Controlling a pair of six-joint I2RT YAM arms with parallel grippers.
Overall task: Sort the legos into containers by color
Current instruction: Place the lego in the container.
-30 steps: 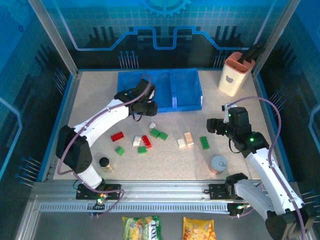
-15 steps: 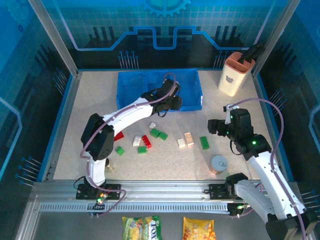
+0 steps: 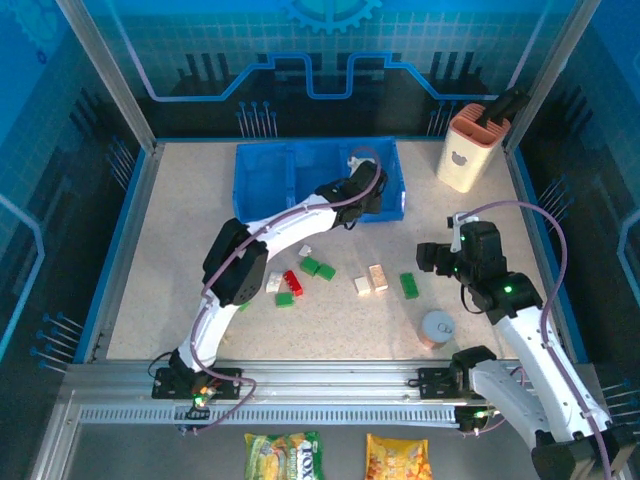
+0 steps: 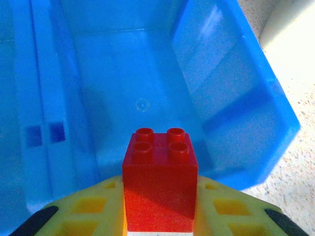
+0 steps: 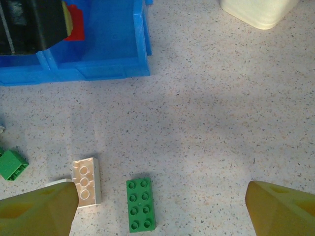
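left arm swung right across the blue tray, red brick now over its right compartment

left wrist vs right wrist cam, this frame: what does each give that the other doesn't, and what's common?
Left wrist gives: the red brick close up, four studs on top, clamped between the yellow fingers of the left gripper, over the bare floor of the right-end compartment of the blue tray.
Right wrist gives: the open right gripper over the table, a long green brick, a white brick beside it, and a smaller green brick at the left edge.
Shared: blue tray, holder, red brick, left gripper holding it.
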